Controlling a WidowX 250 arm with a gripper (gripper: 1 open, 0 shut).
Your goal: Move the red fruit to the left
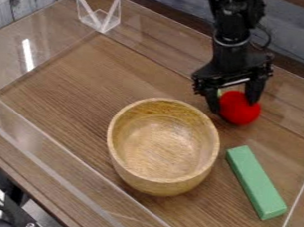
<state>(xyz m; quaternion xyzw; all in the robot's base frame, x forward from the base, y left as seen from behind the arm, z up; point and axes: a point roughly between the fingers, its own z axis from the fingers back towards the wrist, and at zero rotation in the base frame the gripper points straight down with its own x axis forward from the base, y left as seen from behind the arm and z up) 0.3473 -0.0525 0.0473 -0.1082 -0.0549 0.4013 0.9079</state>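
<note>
The red fruit [239,110] is small, round and matte, and lies on the wooden table at the right, behind the green block. My black gripper [230,90] hangs pointing down right over it, open, with one fingertip on each side of the fruit's upper part. The fingers [204,87] stand wide apart and straddle the fruit; I cannot tell whether they touch it. The fruit's top is partly hidden by the gripper.
A large wooden bowl [162,172] stands in the middle foreground, left of the fruit. A green rectangular block [254,181] lies at the front right. Clear acrylic walls [41,46] ring the table, with a clear bracket [98,14] at the back left.
</note>
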